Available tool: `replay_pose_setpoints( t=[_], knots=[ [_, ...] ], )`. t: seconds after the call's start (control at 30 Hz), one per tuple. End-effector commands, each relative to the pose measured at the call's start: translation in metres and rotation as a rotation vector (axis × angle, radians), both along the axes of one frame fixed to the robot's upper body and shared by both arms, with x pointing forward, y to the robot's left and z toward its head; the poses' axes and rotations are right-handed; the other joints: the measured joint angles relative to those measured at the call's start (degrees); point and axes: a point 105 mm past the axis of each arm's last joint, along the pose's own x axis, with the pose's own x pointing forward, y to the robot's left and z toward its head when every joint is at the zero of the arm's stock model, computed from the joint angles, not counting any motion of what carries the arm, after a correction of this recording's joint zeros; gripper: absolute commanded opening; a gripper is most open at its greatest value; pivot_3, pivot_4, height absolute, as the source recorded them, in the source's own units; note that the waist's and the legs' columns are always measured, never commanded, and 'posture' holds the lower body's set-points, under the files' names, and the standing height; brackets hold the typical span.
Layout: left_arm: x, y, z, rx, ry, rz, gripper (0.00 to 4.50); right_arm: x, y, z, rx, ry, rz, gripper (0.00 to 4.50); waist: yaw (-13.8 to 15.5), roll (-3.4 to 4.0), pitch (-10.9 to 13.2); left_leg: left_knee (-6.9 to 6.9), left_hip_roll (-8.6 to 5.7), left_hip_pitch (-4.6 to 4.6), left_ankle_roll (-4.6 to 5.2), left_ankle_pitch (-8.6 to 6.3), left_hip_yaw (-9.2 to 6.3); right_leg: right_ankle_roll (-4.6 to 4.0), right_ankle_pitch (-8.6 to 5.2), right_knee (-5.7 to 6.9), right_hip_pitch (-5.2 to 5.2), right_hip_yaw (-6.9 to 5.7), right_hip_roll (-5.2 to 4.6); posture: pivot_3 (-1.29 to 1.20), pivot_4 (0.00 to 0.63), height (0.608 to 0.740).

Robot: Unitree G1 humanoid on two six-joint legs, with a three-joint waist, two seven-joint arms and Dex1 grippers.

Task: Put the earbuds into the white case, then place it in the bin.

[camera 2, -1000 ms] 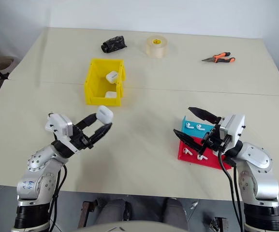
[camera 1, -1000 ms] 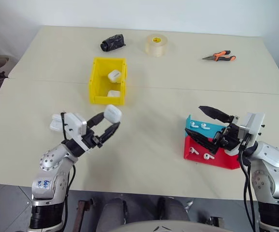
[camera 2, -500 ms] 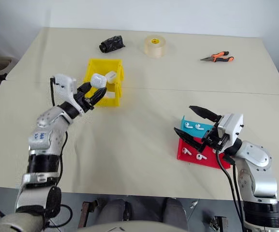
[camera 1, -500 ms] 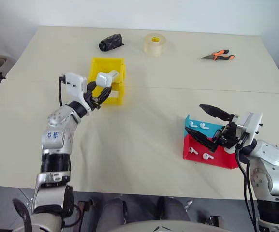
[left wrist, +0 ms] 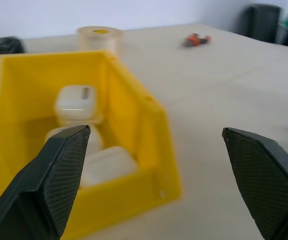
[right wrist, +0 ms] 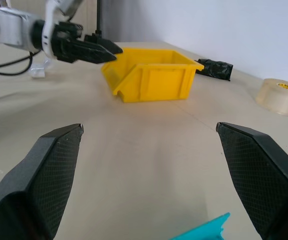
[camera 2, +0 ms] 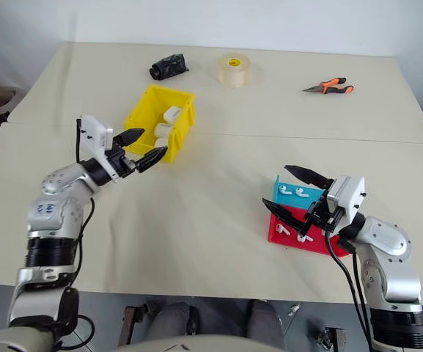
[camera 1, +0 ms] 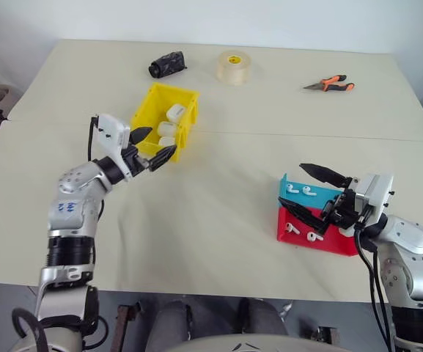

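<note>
The yellow bin (camera 1: 155, 111) stands skewed on the table's left half, with three white cases (camera 1: 167, 130) lying inside it (left wrist: 76, 100). My left gripper (camera 1: 155, 144) hovers open at the bin's near corner, its black fingers (left wrist: 59, 175) level with the wall and nothing between them. Two tiny white earbuds (camera 1: 294, 188) rest on the blue tray (camera 1: 321, 195) and two more (camera 1: 292, 229) on the red tray (camera 1: 336, 244). My right gripper (camera 1: 300, 191) is open over these trays, holding nothing. In the right wrist view the bin (right wrist: 151, 75) and the left gripper (right wrist: 96, 50) are far ahead.
At the far side of the table lie a black bundle (camera 1: 167, 64), a roll of tape (camera 1: 233, 67) and orange-handled pliers (camera 1: 330, 83). A seam (camera 1: 270, 134) runs across the table. Bare tabletop stretches between the bin and the trays.
My left gripper carried a white case to the bin, opened and let it go into the bin. The bin has turned askew. The right arm has kept still.
</note>
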Motion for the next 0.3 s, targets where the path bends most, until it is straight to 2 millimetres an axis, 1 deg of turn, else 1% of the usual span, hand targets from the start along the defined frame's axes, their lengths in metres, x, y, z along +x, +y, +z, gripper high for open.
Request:
replay_pose_setpoints(
  t=[0.03,0.07,0.13,0.2,0.3],
  knots=[
    [-0.036,0.009,-0.001,0.128,-0.057,-0.129,4.49,-0.005,-0.010,-0.004,-0.069,0.042,0.050,4.50,-0.48,0.00,0.00,-0.01,0.02,-0.02,0.00,0.00,0.00,0.00,0.00,-0.03,0.00,-0.01,0.00,0.00,0.150,0.740],
    [-0.044,0.011,-0.003,0.149,-0.072,-0.152,4.49,-0.007,-0.013,-0.007,-0.095,0.059,0.063,4.50,-0.61,0.00,0.01,-0.03,0.02,0.01,0.00,0.00,0.00,0.00,0.00,-0.02,0.00,0.00,0.00,0.00,0.150,0.740],
    [-0.052,0.016,-0.008,0.207,-0.115,-0.173,4.49,-0.008,-0.018,-0.010,-0.132,0.084,0.085,4.50,-0.39,-0.01,0.01,-0.02,0.03,-0.01,0.00,0.00,0.01,0.00,0.00,-0.04,0.00,0.00,0.00,0.00,0.150,0.740],
    [-0.056,0.015,-0.012,0.232,-0.121,-0.196,4.49,-0.009,-0.023,-0.010,-0.149,0.101,0.100,4.50,0.22,-0.01,0.01,0.04,0.03,-0.02,0.00,0.00,0.01,0.00,0.00,-0.03,0.02,0.01,0.00,0.00,0.150,0.740],
    [-0.060,0.009,-0.016,0.288,-0.158,-0.245,4.49,-0.011,-0.027,-0.010,-0.169,0.106,0.120,4.50,0.69,-0.01,0.01,0.08,0.03,-0.03,0.00,0.00,0.03,0.00,0.00,-0.04,0.02,0.03,0.00,0.00,0.150,0.740]
  ],
)
